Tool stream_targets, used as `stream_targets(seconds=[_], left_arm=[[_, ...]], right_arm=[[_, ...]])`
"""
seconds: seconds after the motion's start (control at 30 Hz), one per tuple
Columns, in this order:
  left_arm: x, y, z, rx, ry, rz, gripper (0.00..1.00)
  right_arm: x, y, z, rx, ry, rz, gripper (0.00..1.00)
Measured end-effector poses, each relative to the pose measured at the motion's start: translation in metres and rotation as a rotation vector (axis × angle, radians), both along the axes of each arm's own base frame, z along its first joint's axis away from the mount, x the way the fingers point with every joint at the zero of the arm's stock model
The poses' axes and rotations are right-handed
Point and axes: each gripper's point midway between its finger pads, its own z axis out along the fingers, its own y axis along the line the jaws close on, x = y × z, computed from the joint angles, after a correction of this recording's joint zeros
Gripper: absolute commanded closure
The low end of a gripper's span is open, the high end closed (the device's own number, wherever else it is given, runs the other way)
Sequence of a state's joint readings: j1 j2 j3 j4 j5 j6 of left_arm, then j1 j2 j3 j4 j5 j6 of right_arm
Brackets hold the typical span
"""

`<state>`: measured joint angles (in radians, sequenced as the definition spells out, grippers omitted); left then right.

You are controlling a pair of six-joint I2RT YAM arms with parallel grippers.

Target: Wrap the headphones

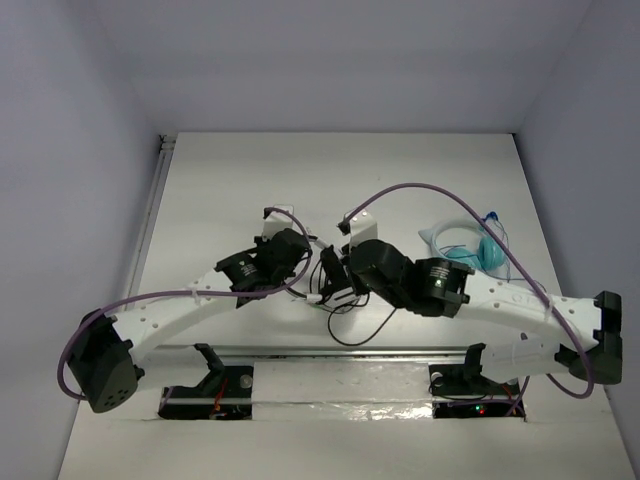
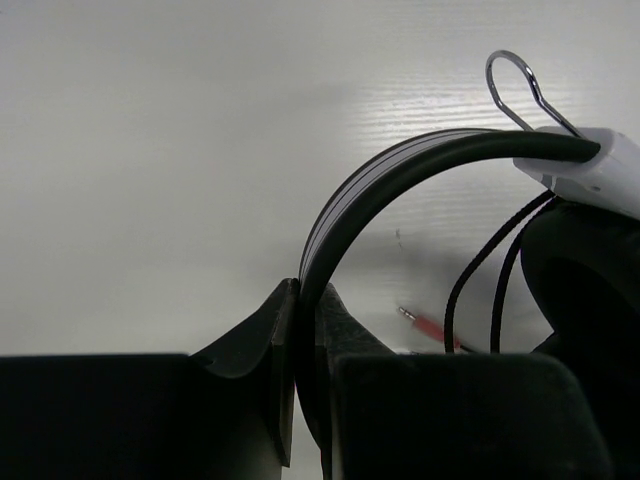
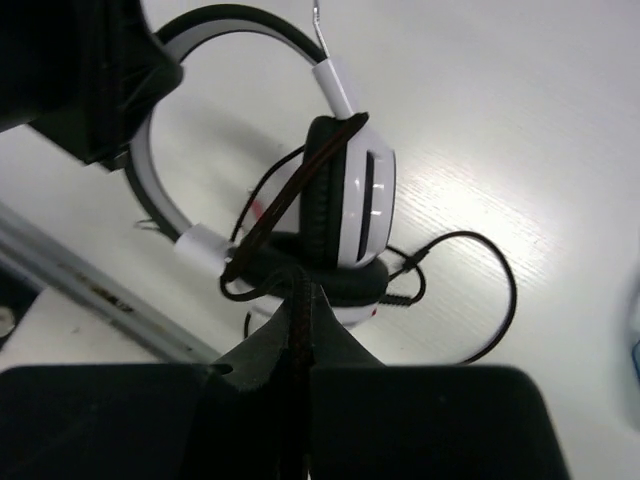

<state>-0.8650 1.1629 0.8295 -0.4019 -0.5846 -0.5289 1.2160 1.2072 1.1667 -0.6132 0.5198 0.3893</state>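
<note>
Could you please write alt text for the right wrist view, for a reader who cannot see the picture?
The right fingers are shut on the thin black cable, which runs up across an earcup of the black-and-white headphones. At top left, the left fingers hold the headband; more cable lies in loose loops on the white table.

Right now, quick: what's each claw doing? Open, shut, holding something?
Left gripper: closed, pinching the headband.
Right gripper: closed on the cable.
</note>
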Motion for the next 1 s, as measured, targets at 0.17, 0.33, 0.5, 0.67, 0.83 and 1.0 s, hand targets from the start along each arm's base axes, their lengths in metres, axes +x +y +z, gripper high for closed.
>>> stream_targets(seconds=[0.17, 0.33, 0.5, 0.67, 0.83, 1.0], left_arm=[[-0.008, -0.008, 0.002, 0.013, 0.036, -0.066, 1.00], [-0.015, -0.010, 0.000, 0.043, 0.072, -0.135, 1.00], [-0.018, -0.016, 0.004, 0.051, 0.089, -0.203, 1.00], [-0.021, -0.026, 0.015, 0.024, 0.088, -0.274, 1.00], [-0.019, -0.037, 0.041, -0.028, 0.056, -0.341, 1.00], [-0.013, -0.041, 0.065, -0.068, 0.023, -0.376, 1.00]], right_arm=[[0.021, -0.006, -0.014, -0.100, -0.033, -0.052, 1.00], [0.056, -0.022, -0.011, -0.141, -0.070, -0.152, 1.00], [0.084, -0.034, -0.016, -0.159, -0.080, -0.226, 0.90], [0.112, -0.051, -0.026, -0.166, -0.071, -0.311, 0.70], [0.125, -0.063, -0.040, -0.137, -0.050, -0.365, 0.68], [0.135, -0.076, -0.057, -0.094, -0.010, -0.402, 0.68]])
